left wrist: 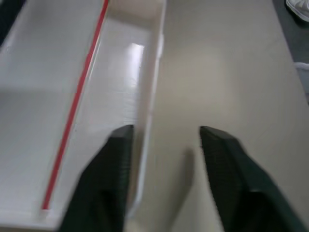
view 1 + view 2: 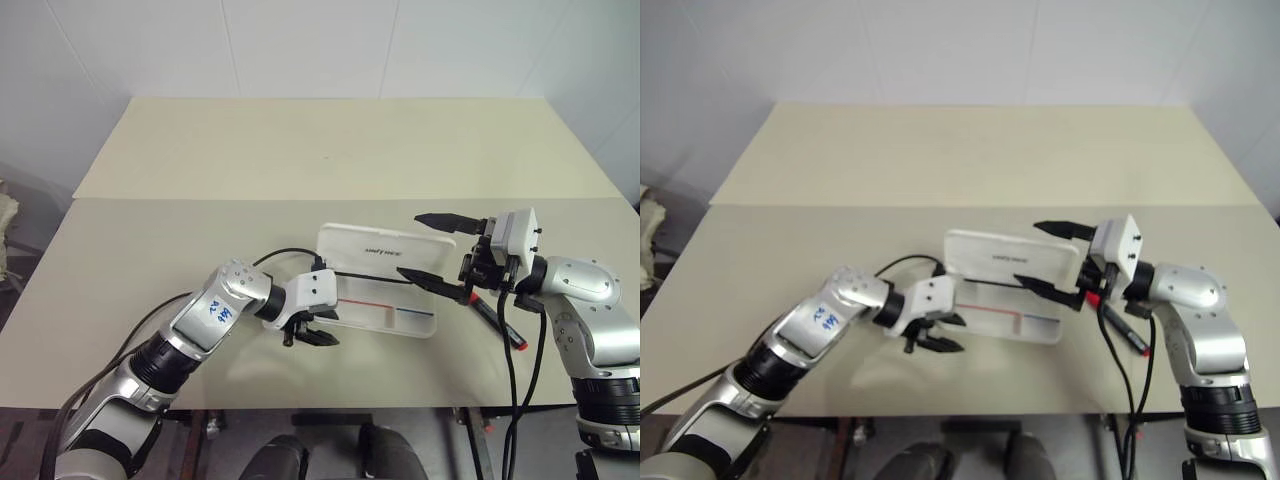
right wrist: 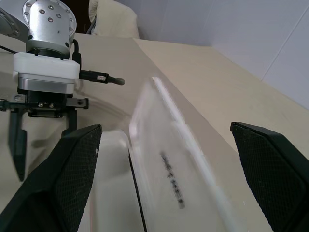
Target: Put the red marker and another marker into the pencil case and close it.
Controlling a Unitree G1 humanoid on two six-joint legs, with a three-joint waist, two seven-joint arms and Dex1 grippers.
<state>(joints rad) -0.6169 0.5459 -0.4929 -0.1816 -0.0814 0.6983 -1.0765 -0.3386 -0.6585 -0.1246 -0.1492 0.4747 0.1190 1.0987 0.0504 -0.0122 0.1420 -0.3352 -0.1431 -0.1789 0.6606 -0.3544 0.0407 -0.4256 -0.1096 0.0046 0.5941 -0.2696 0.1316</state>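
The pencil case (image 2: 385, 300) lies open between both spread, empty sets of fingers; the red marker (image 2: 497, 322) lies on the surface beyond the right gripper (image 2: 432, 250), not yet packed.

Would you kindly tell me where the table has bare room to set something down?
The far half of the beige table, beyond the open white plastic pencil case, is bare. Around the case it is crowded: left pincer, right pincer, red-and-black marker.

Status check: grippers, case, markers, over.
Left gripper open, empty, at the white plastic pencil case near wall. Right gripper open around its raised lid. Red-and-black marker on table, outside case.
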